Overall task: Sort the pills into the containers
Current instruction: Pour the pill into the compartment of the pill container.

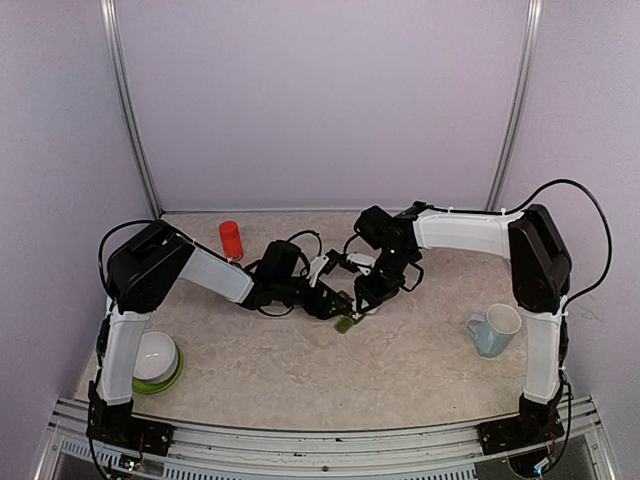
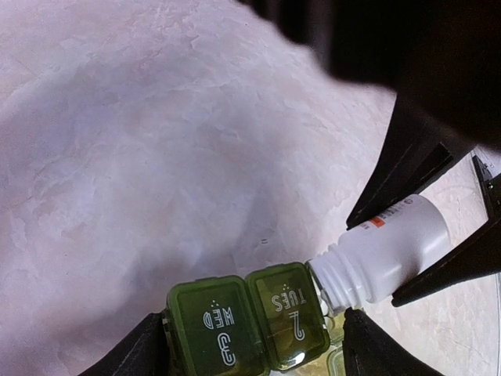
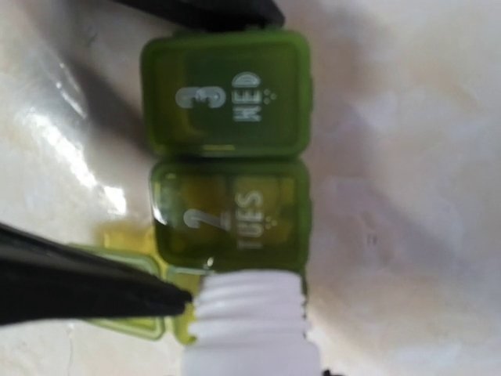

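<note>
We figured the containers [image 3: 227,102] were glossy see-through green plastic, the white bottle [image 2: 399,247] smooth plastic, the table [image 2: 156,157] matt and mottled.

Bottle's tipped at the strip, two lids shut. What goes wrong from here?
1. The bottle mouth sits right at the edge of the shut TUES lid. Pills may hit the lid and roll onto the table.
2. The right gripper holds the open neck tipped at the strip, so several pills could spill at once.
3. The left gripper flanks the strip, but a firm clamp is not evident. A nudge from the bottle might shift it.
</note>
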You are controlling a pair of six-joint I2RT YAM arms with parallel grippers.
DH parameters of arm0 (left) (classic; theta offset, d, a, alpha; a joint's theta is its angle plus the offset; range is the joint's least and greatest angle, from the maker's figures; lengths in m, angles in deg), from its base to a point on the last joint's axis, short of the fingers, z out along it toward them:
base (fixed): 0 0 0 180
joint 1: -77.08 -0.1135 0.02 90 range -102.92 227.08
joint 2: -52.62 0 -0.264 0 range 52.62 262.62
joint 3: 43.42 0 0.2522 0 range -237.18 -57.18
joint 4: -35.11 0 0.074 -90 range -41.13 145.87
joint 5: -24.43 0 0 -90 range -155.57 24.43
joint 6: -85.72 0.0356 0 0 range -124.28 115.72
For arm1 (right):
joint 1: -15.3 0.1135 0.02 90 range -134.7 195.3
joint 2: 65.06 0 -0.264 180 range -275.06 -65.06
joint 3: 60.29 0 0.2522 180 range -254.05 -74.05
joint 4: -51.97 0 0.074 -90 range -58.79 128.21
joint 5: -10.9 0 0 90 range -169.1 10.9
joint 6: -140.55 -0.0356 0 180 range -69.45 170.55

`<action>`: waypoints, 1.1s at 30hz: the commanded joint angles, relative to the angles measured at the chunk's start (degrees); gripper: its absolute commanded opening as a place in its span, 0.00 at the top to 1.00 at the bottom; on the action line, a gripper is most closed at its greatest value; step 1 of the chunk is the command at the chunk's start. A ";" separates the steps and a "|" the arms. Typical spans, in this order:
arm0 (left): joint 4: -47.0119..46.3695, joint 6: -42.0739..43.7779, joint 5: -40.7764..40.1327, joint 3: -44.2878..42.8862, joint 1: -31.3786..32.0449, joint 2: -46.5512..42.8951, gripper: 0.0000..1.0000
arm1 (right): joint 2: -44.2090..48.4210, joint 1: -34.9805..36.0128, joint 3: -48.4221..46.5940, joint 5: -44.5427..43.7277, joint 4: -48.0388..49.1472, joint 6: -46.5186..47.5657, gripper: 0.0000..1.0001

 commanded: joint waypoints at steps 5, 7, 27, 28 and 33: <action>1.29 1.53 1.86 0.31 1.68 -1.54 0.26 | 5.13 1.61 4.68 2.26 7.75 0.07 1.00; 1.41 1.53 1.92 0.16 1.60 -1.36 0.26 | 5.37 1.60 6.05 2.42 8.57 -0.05 1.00; 2.26 1.80 1.48 -0.38 0.38 -1.17 0.26 | 11.12 2.73 18.36 -0.82 21.29 0.03 1.00; 2.24 1.80 1.48 -0.44 0.39 -1.16 0.26 | 11.31 2.79 18.71 -0.95 21.65 -0.04 1.00; 2.47 1.67 1.28 -0.60 0.37 -0.97 0.26 | 12.08 2.84 19.81 -1.35 22.58 0.20 1.00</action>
